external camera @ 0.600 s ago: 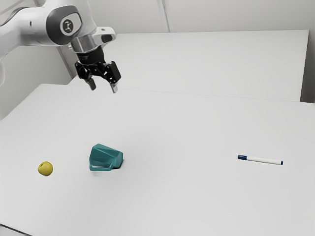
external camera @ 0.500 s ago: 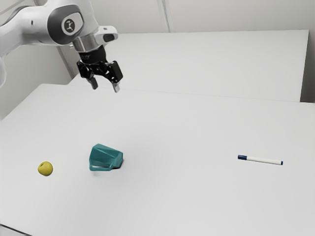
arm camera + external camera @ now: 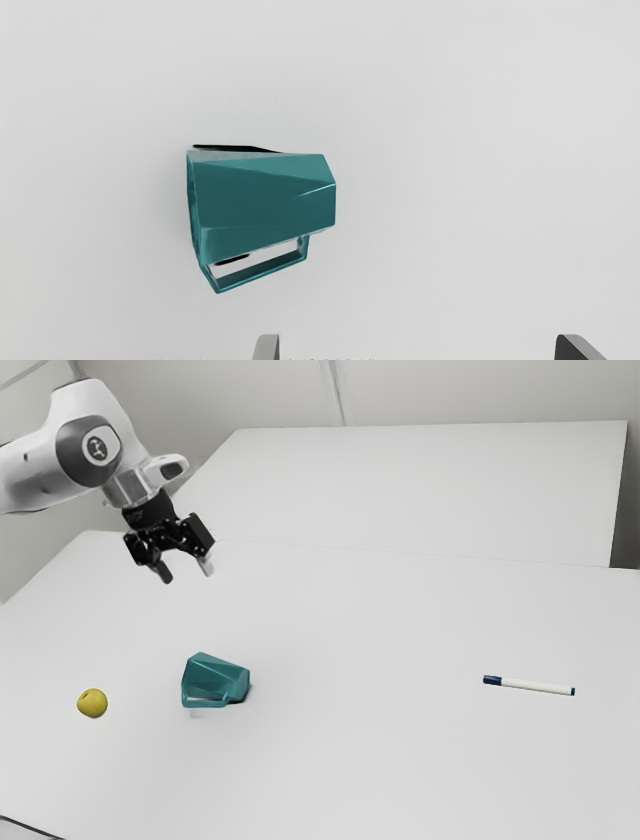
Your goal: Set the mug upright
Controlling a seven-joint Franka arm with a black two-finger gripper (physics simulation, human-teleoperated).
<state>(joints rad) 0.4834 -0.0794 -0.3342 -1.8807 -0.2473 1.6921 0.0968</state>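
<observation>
Mug (image 3: 215,680), teal, on its side on the table (image 3: 400,760), unmoved | gripper (image 3: 187,574) now lower, farther toward exterior view's left, jaws wide, empty | righting still needed, approach likely

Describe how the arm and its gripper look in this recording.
The arm has rounded white segments, a dark grey disc-shaped cap with a white-ringed logo, and a light grey section above the gripper. The gripper is black, with two fingers ending in grey tips.

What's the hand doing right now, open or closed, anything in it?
Hand: open, its fingers apart, holding nothing, above the table and clear of the tipped mug.
</observation>
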